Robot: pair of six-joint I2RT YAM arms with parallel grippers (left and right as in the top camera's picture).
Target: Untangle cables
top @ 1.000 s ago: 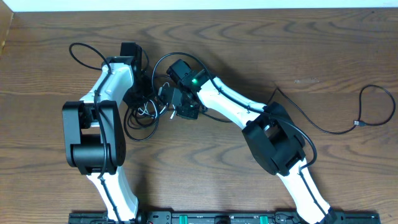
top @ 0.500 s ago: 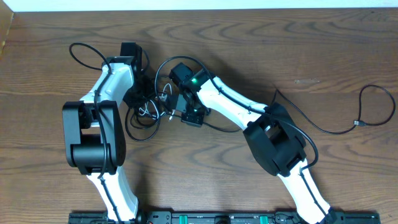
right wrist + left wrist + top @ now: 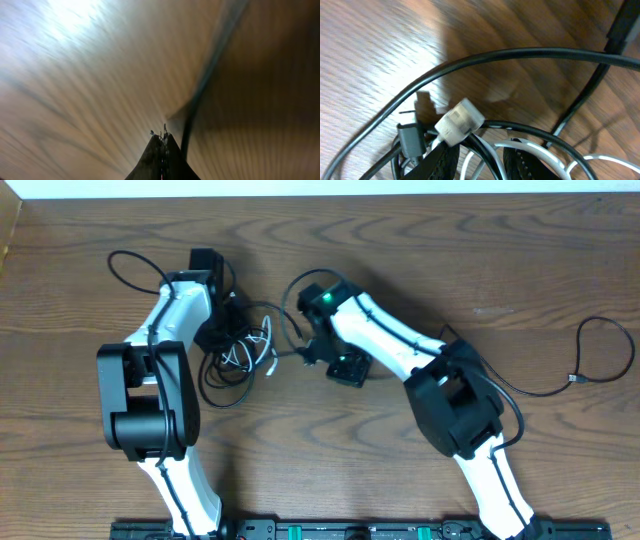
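Observation:
The cables lie in a tangle [image 3: 240,358] of thin black loops with a white cord [image 3: 268,340] left of centre. My left gripper [image 3: 228,332] sits in that tangle. In the left wrist view its jaws [image 3: 481,167] are part open around a white and a black strand, just below a white plug [image 3: 460,121] and a black plug [image 3: 410,140]. My right gripper [image 3: 312,357] is right of the tangle, and a thin black cable [image 3: 290,356] runs taut from the pile to it. The right wrist view is blurred: the fingertips [image 3: 161,137] are pressed together and a black cable [image 3: 210,65] leads away from them.
Another thin black cable [image 3: 600,320] lies apart at the right, in a loop with a small plug end [image 3: 575,378]. A black loop [image 3: 125,265] sticks out left of the left arm. The table's far edge [image 3: 320,194] runs along the top.
My right gripper has shut and moved right, away from the tangle, stretching a black strand out after it. The left gripper has stayed put in the pile.

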